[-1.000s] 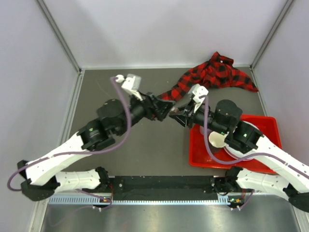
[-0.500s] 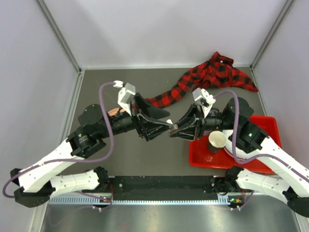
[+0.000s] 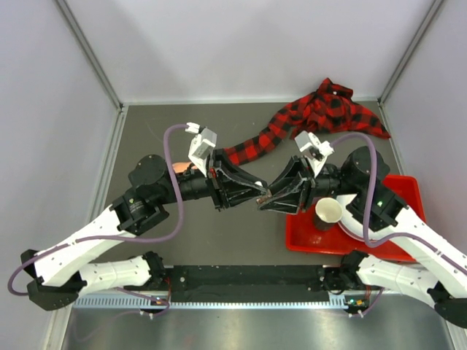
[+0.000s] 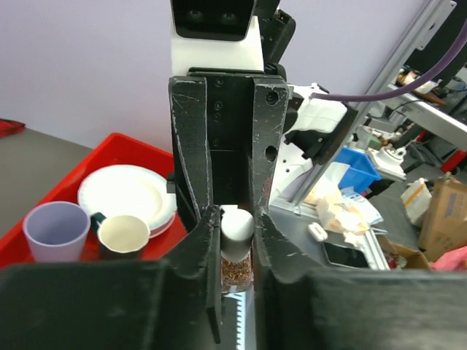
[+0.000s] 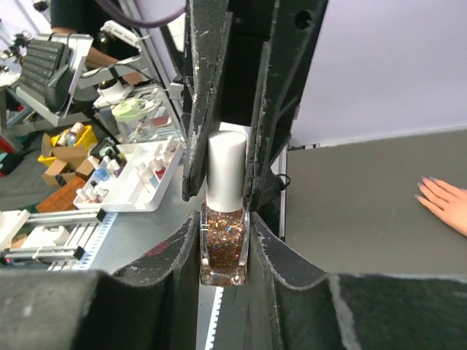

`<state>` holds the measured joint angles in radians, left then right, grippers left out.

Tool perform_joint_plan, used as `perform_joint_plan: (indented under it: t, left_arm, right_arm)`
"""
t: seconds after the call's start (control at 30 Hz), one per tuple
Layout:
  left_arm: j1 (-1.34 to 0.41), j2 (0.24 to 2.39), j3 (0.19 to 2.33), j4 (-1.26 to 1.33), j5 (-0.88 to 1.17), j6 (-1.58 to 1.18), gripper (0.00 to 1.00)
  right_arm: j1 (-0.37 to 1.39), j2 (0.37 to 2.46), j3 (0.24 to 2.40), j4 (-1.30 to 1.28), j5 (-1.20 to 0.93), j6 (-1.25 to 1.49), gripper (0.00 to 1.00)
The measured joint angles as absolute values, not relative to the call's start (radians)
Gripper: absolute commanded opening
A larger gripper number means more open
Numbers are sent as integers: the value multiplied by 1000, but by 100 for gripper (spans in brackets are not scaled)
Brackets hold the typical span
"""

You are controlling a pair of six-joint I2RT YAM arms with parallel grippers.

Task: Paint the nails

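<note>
The grey tabletop carried everything. A red-and-black plaid sleeve lay bunched at its far right corner and trailed toward the middle. A red tray sat by the near right corner, holding white plates, a lavender cup and a cream-lined cup. We saw the mannequin hand lying flat on the tabletop, apart from both claws. Over the tabletop's middle the 2 claws met tip to tip. The right gripper clamped the glass body of a glitter nail-polish bottle, and the left gripper pinched its white cap. We made out the nails only as tiny fingertip specks, their colour unclear.
</note>
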<state>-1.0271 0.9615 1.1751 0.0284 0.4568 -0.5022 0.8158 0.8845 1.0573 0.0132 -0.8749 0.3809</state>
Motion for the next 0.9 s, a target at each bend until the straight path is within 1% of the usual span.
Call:
perform_joint_plan:
  t: [0.03, 0.23, 0.4, 0.47, 0.53, 0.6, 0.7, 0.73, 0.83, 0.87, 0.9]
  left_arm:
    - [-1026, 963, 1176, 30, 452, -493, 0]
    - [-1022, 1007, 1243, -33, 395, -442, 0]
    - [-1023, 1061, 1314, -132, 234, -428, 0]
    - [-1023, 1110, 1366, -200, 113, -436, 0]
    - [-1024, 1135, 1383, -223, 43, -445, 0]
    - [-1038, 1175, 1409, -259, -97, -469, 0]
    - [-1056, 1218, 1412, -287, -280, -511, 0]
    - [-1056, 1230, 1412, -292, -314, -525, 0]
    - [-1060, 1267, 1412, -286, -396, -559, 0]
    - [-1061, 1273, 1412, -282, -409, -569, 12]
    - [-1061, 1275, 1412, -278, -413, -574, 28]
  right_arm:
    - [816, 884, 1062, 2, -866, 383, 0]
    - [816, 867, 1090, -89, -734, 330, 0]
    - [823, 857, 1095, -150, -537, 247, 0]
    - [853, 861, 1095, -173, -381, 201, 0]
    - [894, 876, 1095, -191, -223, 155, 0]
    - [963, 903, 1095, -199, -14, 104, 0]
    - [1025, 957, 1094, -192, 220, 48, 0]
    - [1037, 977, 1093, -192, 279, 35, 0]
    - [1047, 1008, 1093, -192, 366, 8, 0]
    - [1047, 1009, 1091, -190, 374, 0, 0]
    - [1047, 1008, 1086, -186, 376, -5, 0]
